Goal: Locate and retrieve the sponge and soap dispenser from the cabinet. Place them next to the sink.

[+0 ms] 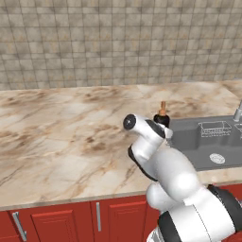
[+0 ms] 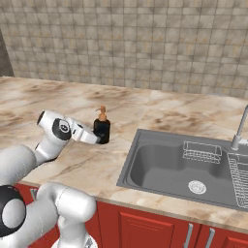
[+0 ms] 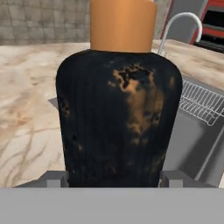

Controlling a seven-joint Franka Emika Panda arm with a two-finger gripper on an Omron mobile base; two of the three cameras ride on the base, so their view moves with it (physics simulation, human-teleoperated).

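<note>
1. The marble counter (image 2: 58, 104) spreads out on the left, with red base cupboards (image 1: 71, 220) beneath its front edge.
2. The white arm reaches across the counter, and its gripper (image 2: 99, 139) sits low against the soap dispenser (image 2: 101, 129).
3. The soap dispenser stands upright on the counter, just beside the left rim of the sink (image 2: 160, 167); its tan-orange pump top rises above the black body.
4. In the hand view the black bottle (image 3: 116, 118) sits between the two fingertips (image 3: 54, 178), one on either side of its base. They appear to touch its sides, though whether the claw truly pinches the bottle I cannot tell.
5. On the right, the sink holds a wire rack (image 2: 202, 152), and the chrome faucet (image 2: 240, 127) rises at its far right corner.
</note>
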